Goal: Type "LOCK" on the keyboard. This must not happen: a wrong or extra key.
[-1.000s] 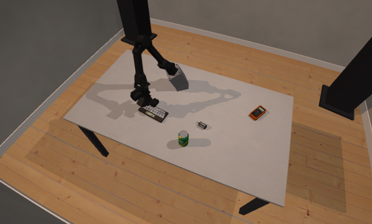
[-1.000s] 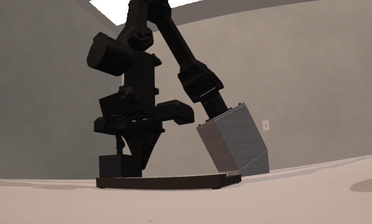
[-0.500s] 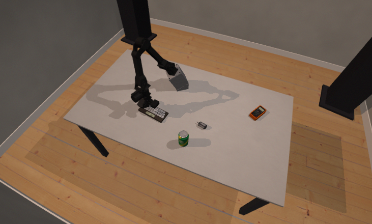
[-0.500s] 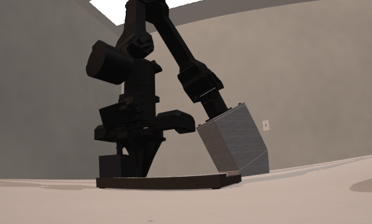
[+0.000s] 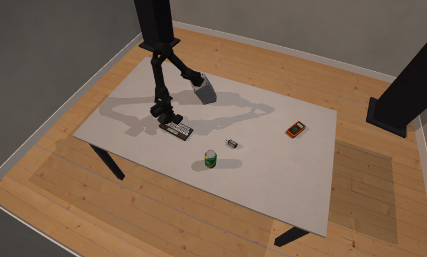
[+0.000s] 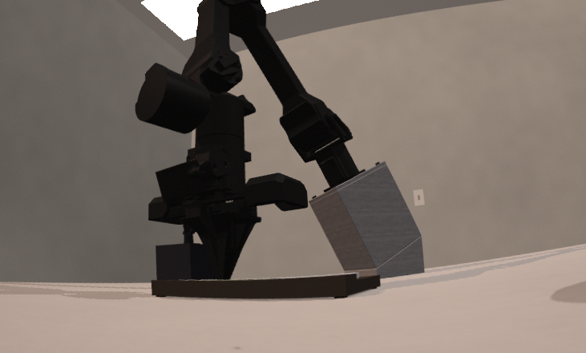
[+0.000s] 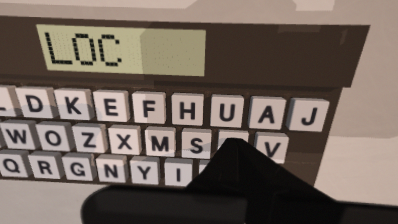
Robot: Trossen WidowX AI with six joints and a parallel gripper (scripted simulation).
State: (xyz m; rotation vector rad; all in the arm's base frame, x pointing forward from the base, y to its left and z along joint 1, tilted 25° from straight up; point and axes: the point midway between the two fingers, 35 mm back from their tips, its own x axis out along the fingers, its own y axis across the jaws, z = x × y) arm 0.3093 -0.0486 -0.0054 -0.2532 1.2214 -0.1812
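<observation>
Keyboard (image 7: 180, 125) key seemingly C hidden under claw (image 7: 235, 150).

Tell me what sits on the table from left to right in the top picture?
Keyboard with the shut gripper on it → green can → small motor → orange meter.
</observation>
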